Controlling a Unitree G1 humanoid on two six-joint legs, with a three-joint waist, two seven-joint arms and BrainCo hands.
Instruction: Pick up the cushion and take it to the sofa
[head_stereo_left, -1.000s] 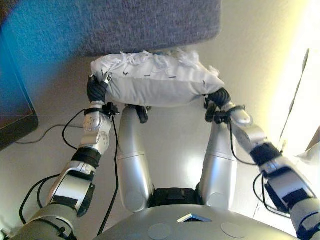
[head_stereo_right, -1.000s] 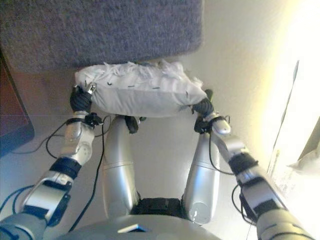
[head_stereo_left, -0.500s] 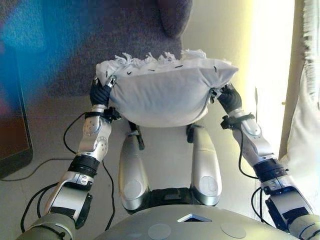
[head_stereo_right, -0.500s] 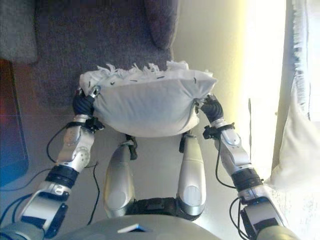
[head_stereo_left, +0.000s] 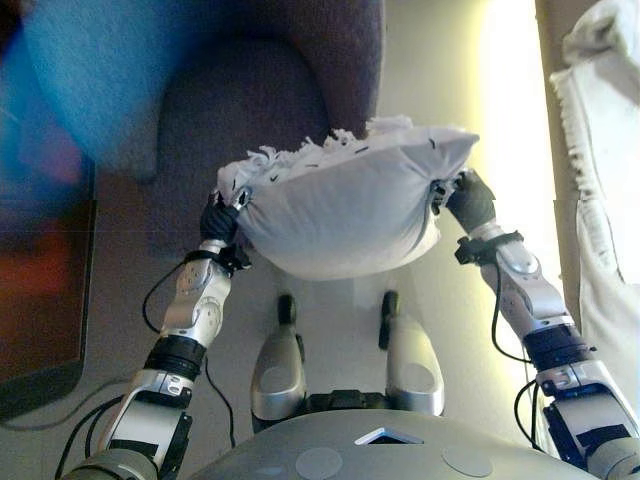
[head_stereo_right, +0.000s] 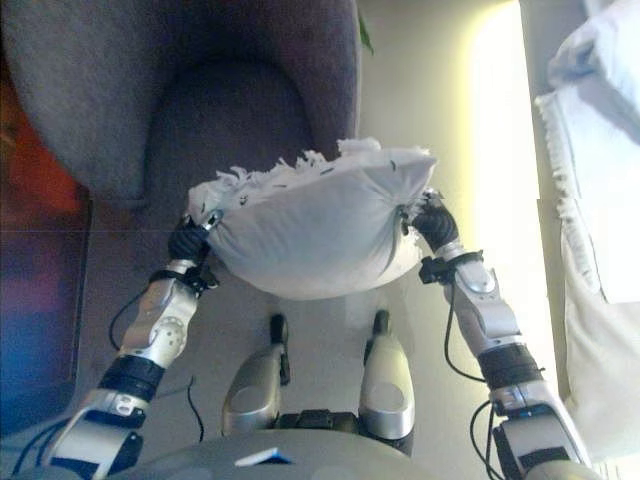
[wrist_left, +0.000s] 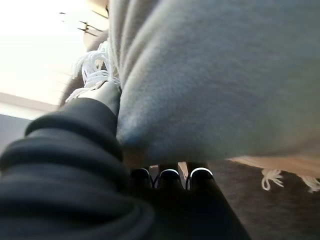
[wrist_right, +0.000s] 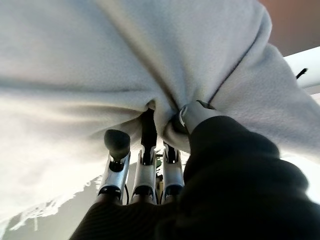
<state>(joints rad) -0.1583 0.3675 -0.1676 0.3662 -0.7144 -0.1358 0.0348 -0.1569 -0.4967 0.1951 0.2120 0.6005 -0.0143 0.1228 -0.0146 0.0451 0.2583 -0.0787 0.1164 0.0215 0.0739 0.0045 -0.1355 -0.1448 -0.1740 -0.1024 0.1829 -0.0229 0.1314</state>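
Fingers (wrist_right: 144, 150) of the right hand (head_stereo_right: 436, 224) dig into the cushion (head_stereo_right: 315, 235), curled into the white cloth with the thumb pressed into a deep pucker at that end, so this hand grips the cushion. On the other end, the left hand (head_stereo_right: 187, 241) has its thumb laid up against the cushion's side and its dark-tipped fingers (wrist_left: 168, 178) tucked beneath the cloth; they look hooked under it, gripping that end as well. The cushion hangs between the two hands, lifted clear of the floor (head_stereo_left: 430, 300), its belly sagging downward in the middle and its fringed top edge ruffled in white tufts. It sits out in front of the robot's chest in the head views, right end a little higher than the left. Just beyond the cushion stands the grey sofa (head_stereo_right: 180, 90), a rounded seat with a curved back and arm; the cushion's far edge overlaps the sofa's front from this angle, though whether they touch I cannot tell. To the cushion's right, well apart, white fringed fabric (head_stereo_left: 600, 200) hangs by the bright strip of floor. To the cushion's left, past the sofa, a dark cabinet (head_stereo_left: 40, 290) edge shows.
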